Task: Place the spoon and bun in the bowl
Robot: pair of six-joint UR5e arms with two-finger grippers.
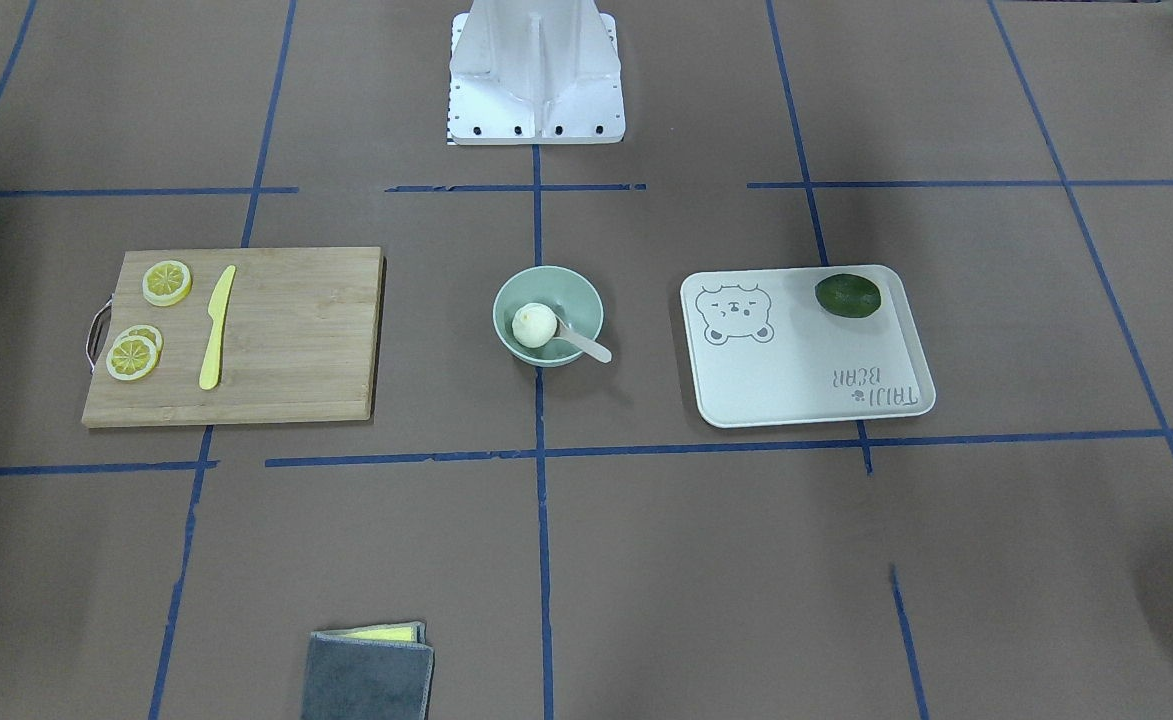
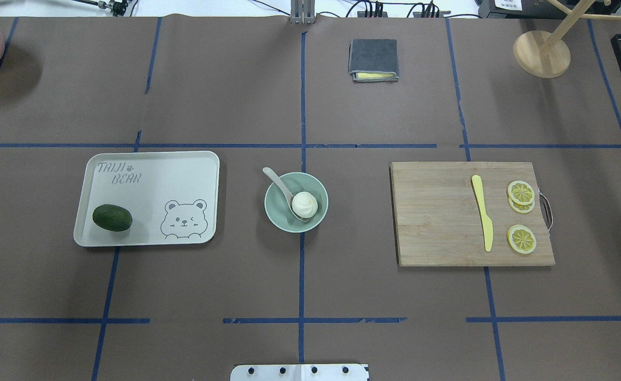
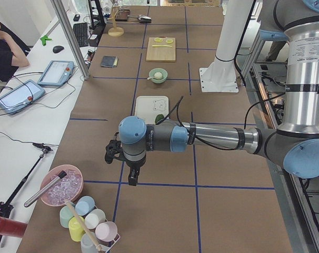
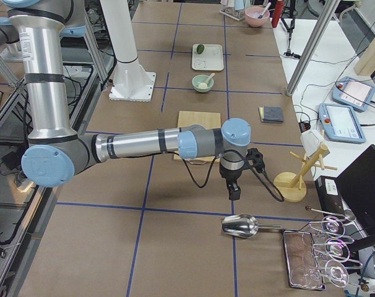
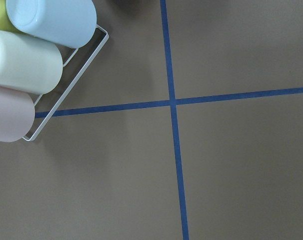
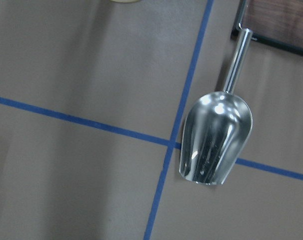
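Resting inside the bowl (image 2: 274, 214), the bun (image 2: 305, 205) touches the spoon (image 2: 279, 183), whose handle leans over the rim; the task appears complete. Left gripper (image 3: 132, 178) and right gripper (image 4: 234, 189) hang well apart from the bowl, the right one still moving. Whether their jaws are released or clenched cannot be told.

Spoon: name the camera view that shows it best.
Overhead exterior: the spoon shows nearly whole, its scoop in the bowl beside the bun, handle over the rim. Front-facing shows mostly the handle. Side views show it tiny; wrist views miss it.
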